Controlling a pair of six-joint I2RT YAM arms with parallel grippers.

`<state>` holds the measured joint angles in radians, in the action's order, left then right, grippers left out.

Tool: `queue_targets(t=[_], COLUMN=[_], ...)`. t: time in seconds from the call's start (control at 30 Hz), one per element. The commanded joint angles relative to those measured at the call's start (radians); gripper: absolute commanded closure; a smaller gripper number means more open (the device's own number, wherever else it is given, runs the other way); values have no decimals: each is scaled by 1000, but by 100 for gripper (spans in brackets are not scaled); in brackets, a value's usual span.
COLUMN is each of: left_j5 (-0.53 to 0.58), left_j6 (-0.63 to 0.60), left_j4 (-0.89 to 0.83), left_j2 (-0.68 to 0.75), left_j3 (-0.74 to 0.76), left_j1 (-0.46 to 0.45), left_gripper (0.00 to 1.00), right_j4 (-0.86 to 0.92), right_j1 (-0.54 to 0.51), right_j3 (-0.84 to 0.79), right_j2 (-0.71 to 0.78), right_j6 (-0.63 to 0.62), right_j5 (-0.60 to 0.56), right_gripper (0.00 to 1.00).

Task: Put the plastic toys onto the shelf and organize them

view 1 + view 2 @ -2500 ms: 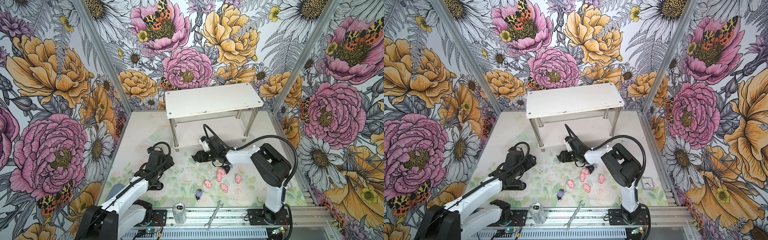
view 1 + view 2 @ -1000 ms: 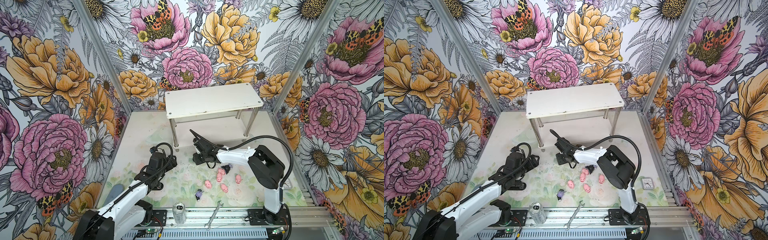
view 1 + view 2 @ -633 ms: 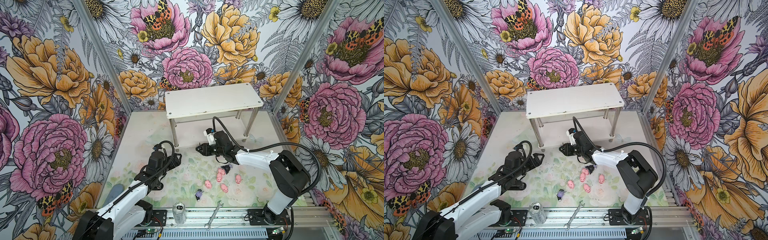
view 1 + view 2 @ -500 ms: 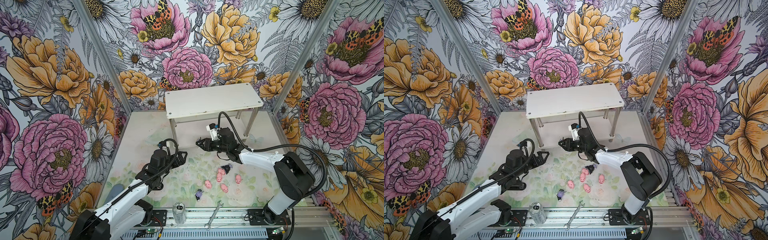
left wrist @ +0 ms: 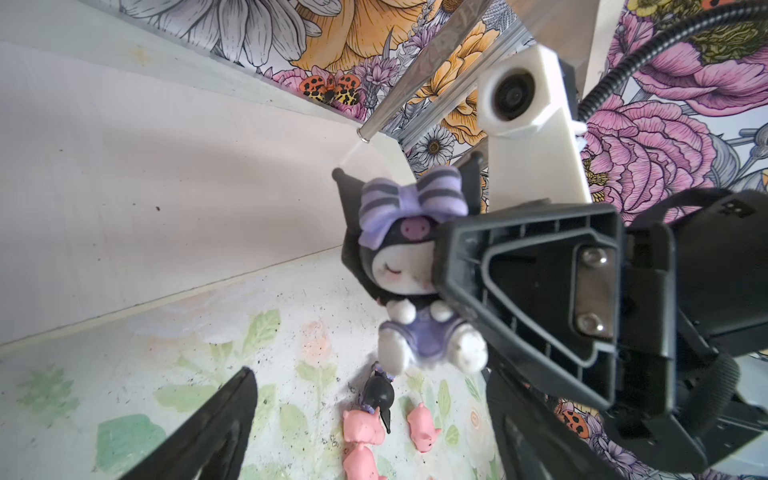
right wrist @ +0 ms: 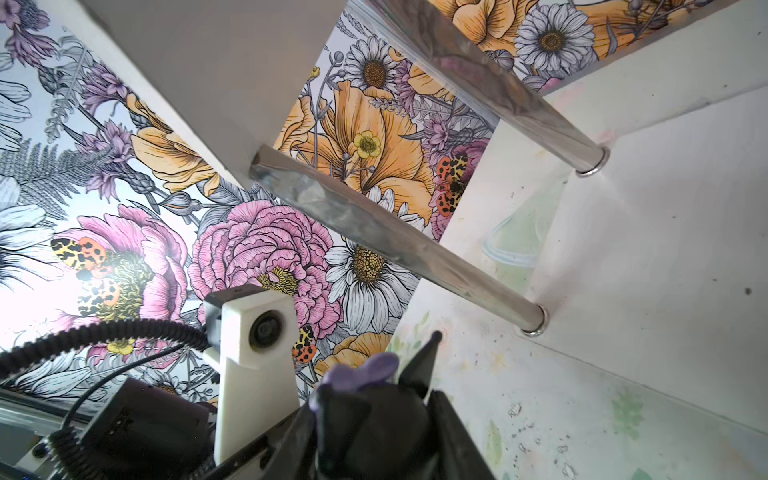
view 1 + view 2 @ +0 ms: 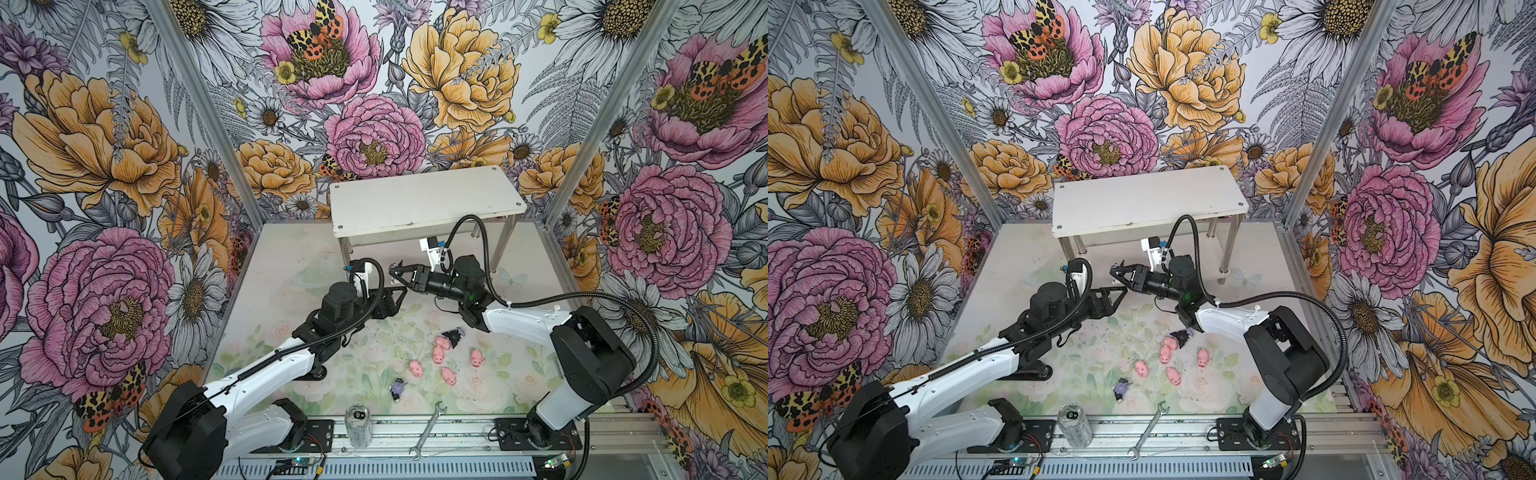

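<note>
My right gripper (image 7: 395, 272) (image 7: 1115, 270) is shut on a black-purple figurine (image 5: 415, 270) (image 6: 365, 409) and holds it in the air before the left front leg of the white shelf (image 7: 424, 199) (image 7: 1146, 199). My left gripper (image 7: 401, 297) (image 7: 1119, 296) (image 5: 370, 432) points at it from just below, open, with nothing between its fingers. On the floor mat lie several pink pigs (image 7: 437, 354) (image 7: 1165, 353) (image 5: 361, 428), a second black figurine (image 7: 453, 336) (image 7: 1179, 336) (image 5: 378, 397) beside them, and a third figurine (image 7: 398, 388) (image 7: 1121, 388) nearer the front.
A clear can (image 7: 358, 426) (image 7: 1074, 426) and a silver wrench (image 7: 428, 430) (image 7: 1148, 430) rest on the front rail. The shelf's chrome legs (image 6: 395, 241) and top board's underside (image 6: 208, 62) stand close to the right gripper. Floral walls close in three sides.
The right gripper has risen with the figurine. The left arm has reached right and forward to meet it, its fingers spread.
</note>
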<state>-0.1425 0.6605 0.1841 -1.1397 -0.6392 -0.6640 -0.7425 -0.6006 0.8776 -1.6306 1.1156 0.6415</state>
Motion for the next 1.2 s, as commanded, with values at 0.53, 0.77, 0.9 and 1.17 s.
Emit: queue_targets(t=[0.53, 0.77, 0.9, 1.17], left_j5=[227, 216, 199, 168], left_j6=[-139, -150, -153, -165], left_j4=[-49, -96, -102, -170], left_j2=[16, 24, 33, 52], left_j3=[-150, -169, -160, -156], left_j1=[-25, -5, -2, -2], left_gripper=[49, 71, 76, 83], right_j4=[-28, 80, 138, 290], right_j1=[-15, -18, -18, -13], right_j3=[-14, -23, -23, -12], right_j2=[52, 82, 102, 119], right_j6=[30, -54, -96, -193], right_j5=[28, 26, 24, 13], right_gripper=[95, 90, 86, 87])
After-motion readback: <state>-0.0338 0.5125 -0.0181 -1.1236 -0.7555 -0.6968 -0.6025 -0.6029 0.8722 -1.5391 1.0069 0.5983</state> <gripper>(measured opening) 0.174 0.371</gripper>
